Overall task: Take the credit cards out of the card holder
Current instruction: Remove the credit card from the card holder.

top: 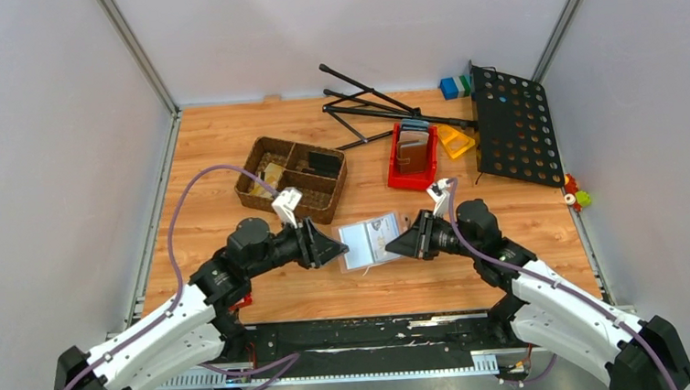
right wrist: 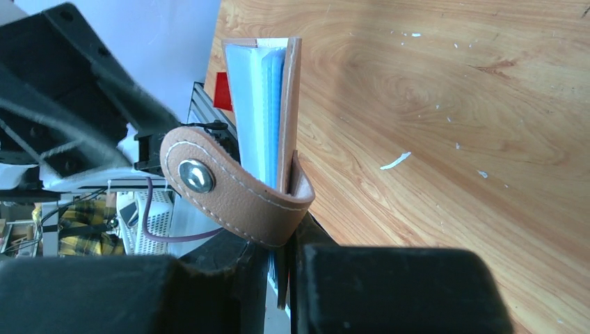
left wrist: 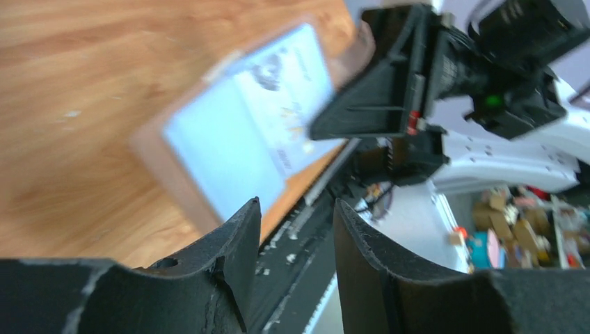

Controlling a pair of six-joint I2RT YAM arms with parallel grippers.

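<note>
Right tool (right wrist: 282, 259) pinches one edge of the card holder (right wrist: 290, 97); left tool (left wrist: 296, 212) spread, empty; its pull could twist the holder free.

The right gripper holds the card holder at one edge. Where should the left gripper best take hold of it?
Probably the free left edge of the card holder, opposite the right gripper, coming straight in from the left. That thin edge faces the open left gripper, and the strap hangs at the held end, out of the way.
</note>
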